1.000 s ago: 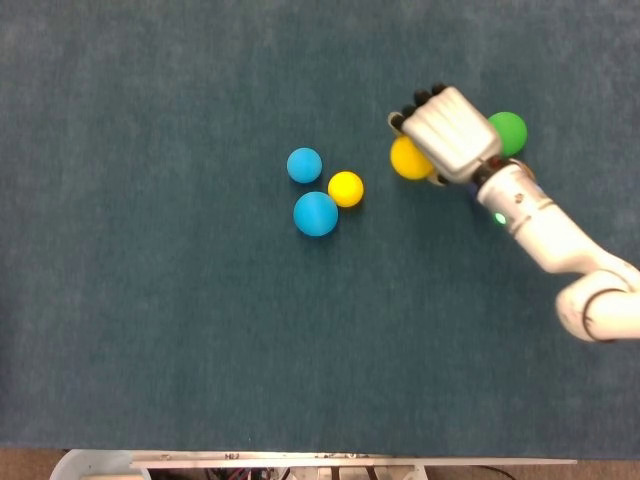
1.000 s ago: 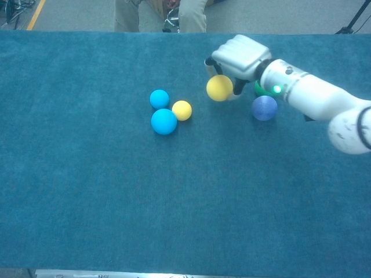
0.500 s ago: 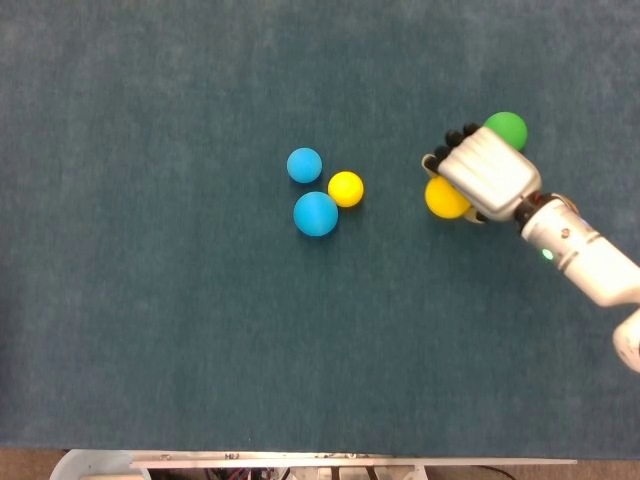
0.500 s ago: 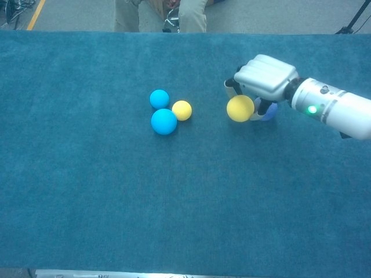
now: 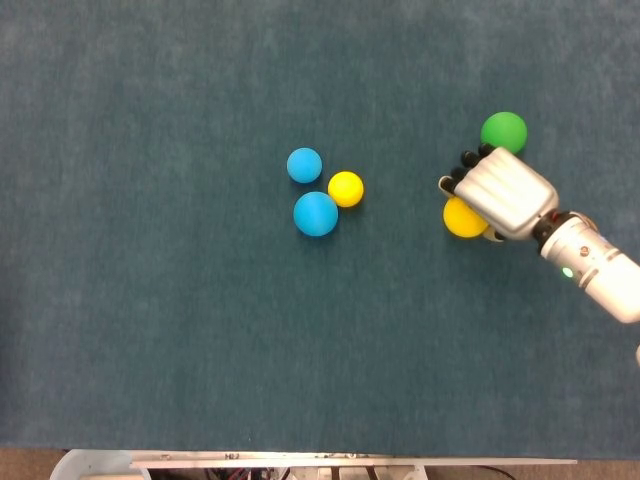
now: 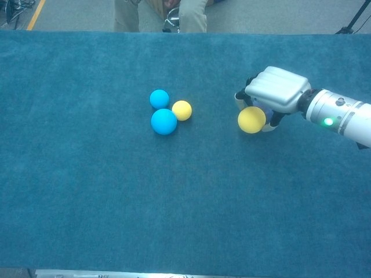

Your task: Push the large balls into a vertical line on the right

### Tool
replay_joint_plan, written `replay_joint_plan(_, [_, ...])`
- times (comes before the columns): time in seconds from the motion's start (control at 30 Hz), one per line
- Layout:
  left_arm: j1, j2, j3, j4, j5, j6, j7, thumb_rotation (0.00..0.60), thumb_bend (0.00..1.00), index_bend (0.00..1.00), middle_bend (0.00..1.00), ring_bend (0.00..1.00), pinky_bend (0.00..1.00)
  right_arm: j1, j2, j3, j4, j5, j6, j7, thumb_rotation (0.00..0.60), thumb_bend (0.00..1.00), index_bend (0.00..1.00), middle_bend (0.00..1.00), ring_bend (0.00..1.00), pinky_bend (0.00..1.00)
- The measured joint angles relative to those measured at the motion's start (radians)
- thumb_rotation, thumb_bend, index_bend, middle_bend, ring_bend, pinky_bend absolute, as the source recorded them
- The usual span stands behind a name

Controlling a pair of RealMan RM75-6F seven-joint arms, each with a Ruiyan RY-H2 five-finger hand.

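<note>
Right of centre, the right hand (image 5: 505,193) cups over a large yellow ball (image 5: 462,218), fingers curled against it; whether it truly grips is unclear. Just above sits a green ball (image 5: 503,131). At centre, 3 balls cluster: small blue ball (image 5: 304,165), small yellow ball (image 5: 346,188), large blue ball (image 5: 315,213). Teal carpet covers the desk (image 5: 150,320).

Open carpet on whole left half and along near edge of table (image 5: 150,350). Mid-table cluster blocks centre: small blue ball (image 5: 304,165), small yellow ball (image 5: 346,188), large blue ball (image 5: 316,213), all touching or nearly so. Clear lane between cluster and right hand (image 5: 505,193). Right side crowded: large yellow ball (image 5: 462,218) under hand, green ball (image 5: 503,131) just beyond fingers.
</note>
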Motion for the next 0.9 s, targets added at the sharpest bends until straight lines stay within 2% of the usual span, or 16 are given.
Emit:
replay_joint_plan(0.37, [0.0,-0.001,0.001,0.001,-0.001,0.0,0.001,0.6,0.4,0.32,0.17,0.24,0.28,-0.004,0.013,0.007,-0.024,0.019,-0.032,-0.04,0.6,0.07,0.22,0.39,0.25,0.35])
replay_joint_plan(0.73, [0.001,0.001,0.001,0.001,-0.002,0.004,-0.001,0.6,0.4,0.32,0.17,0.24,0.28,-0.001,0.031,0.037,-0.066,0.014,-0.028,-0.026,0.6,0.07,0.21,0.38,0.24,0.35])
replay_joint_plan(0.9, [0.001,0.001,0.003,-0.001,0.002,0.004,0.001,0.6,0.4,0.32,0.17,0.24,0.28,0.012,0.017,0.032,-0.074,-0.033,-0.045,0.007,0.6,0.07,0.21,0.38,0.24,0.35])
